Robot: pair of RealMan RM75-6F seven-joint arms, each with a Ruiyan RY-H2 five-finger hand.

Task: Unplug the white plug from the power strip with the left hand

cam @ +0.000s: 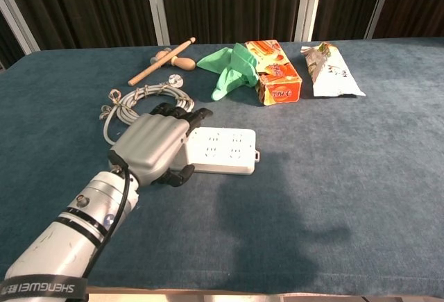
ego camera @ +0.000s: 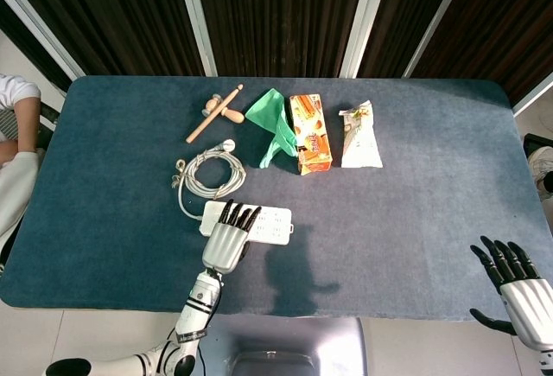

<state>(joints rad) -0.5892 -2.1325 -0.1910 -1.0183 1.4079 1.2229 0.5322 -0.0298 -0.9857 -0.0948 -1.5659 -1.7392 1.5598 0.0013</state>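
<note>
The white power strip lies flat well back from the table's front edge, left of centre. My left hand lies over its left end, dark fingertips reaching across the top and the thumb low at the strip's near edge. The white plug is hidden under the hand, so I cannot see whether the fingers touch it. In the chest view the hand covers about a third of the strip. A coiled white cable runs from behind the hand. My right hand hangs off the table's front right corner, fingers spread, holding nothing.
Along the far side lie a wooden stick tool, a green cloth, an orange box and a white snack packet. A seated person's arm shows at the left edge.
</note>
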